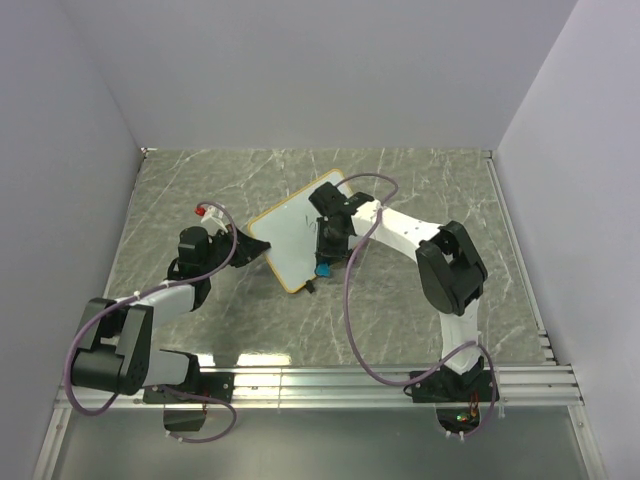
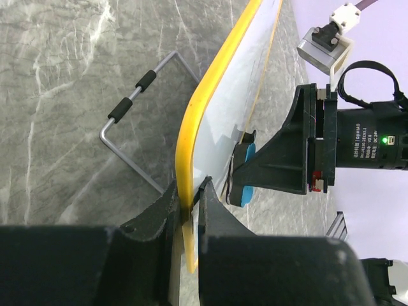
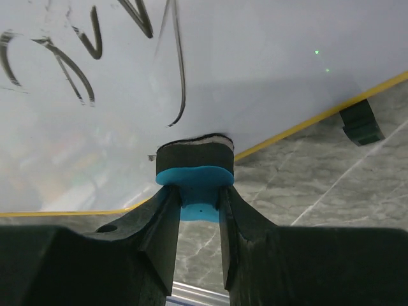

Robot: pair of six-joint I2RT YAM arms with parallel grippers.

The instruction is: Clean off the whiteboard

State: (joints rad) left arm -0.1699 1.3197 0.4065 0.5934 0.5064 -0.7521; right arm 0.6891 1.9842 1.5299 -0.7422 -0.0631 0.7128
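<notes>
- The whiteboard (image 1: 295, 238) stood tilted near the middle of a green-grey marbled table (image 1: 420, 180), set diagonally between the two arms in the top view.
- The left gripper (image 2: 189, 194) was clamped narrowly on the board's yellow-tan frame, one finger on each face of the edge.
- The right gripper (image 3: 194, 197) pinched a blue eraser (image 3: 194, 167), its dark felt face pressed to the white writing surface just above the lower frame.
- Black marker strokes (image 3: 83, 38) crossed the board up and to the left of the eraser in the right wrist view.
- A black foot (image 3: 361, 121) jutted from the frame to the eraser's left in the top view, over the marble.
- A bent wire stand (image 2: 137, 95) with black sleeves lay on the table behind the board.
- A small red-and-white part (image 1: 205, 211) sat on the left arm's wrist.
- Plain pale walls (image 1: 330, 70) closed in the table on three sides.
- An aluminium rail (image 1: 380, 380) ran along the near edge by both arm bases, and purple cables (image 1: 350, 300) looped off the arms.
</notes>
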